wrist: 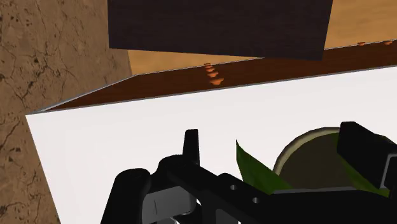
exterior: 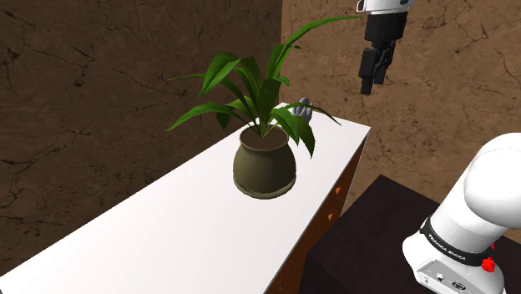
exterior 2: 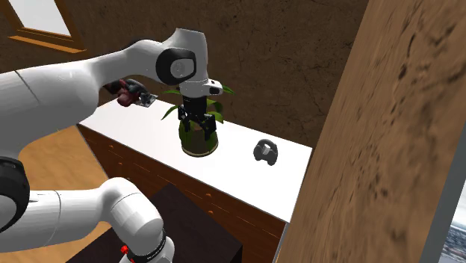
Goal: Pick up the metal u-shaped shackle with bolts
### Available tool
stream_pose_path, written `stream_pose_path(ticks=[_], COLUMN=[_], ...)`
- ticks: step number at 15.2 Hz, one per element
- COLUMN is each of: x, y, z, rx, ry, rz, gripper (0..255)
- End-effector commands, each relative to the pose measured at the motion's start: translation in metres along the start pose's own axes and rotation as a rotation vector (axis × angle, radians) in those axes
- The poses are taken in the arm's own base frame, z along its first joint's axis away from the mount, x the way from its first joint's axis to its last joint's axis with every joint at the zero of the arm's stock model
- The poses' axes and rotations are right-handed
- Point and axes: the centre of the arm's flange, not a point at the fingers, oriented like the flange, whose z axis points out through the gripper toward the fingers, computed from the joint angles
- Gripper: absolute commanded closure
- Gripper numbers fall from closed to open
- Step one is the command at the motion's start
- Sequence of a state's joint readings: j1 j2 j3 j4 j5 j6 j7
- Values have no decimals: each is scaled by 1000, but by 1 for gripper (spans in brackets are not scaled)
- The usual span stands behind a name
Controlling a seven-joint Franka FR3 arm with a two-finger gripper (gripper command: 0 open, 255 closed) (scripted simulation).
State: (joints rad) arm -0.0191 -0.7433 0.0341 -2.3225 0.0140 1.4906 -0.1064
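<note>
My open claw point(exterior: 368, 83) hangs well above the shackle point(exterior: 305, 108), which I judge heavy, stiff and slick: pinch across one leg.

Text check, shoulder view. One strip of white lettering runs along the black band point(exterior: 457, 244) round my arm's lower link point(exterior: 488, 188), above the stand. The letters are too small to make out, so I record no word. Just beneath the band, a pale panel point(exterior: 442, 276) carries a few small dark marks, which are not legible either. Second exterior view and wrist view: no text, number or sign I can read.
</note>
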Motion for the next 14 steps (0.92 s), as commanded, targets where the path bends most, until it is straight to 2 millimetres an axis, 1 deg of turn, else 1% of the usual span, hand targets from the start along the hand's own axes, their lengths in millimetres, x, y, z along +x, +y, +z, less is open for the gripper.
stream_pose_path(ticks=[1,4,7,10,14], x=[0,41,80,118,165], y=[0,8,20,36,63], z=[0,9,20,31,48], rx=[0,27,55,82,119], ry=[0,-17,-34,-52,-75], rz=[0,114,227,341,492], gripper=[0,0,0,0,0])
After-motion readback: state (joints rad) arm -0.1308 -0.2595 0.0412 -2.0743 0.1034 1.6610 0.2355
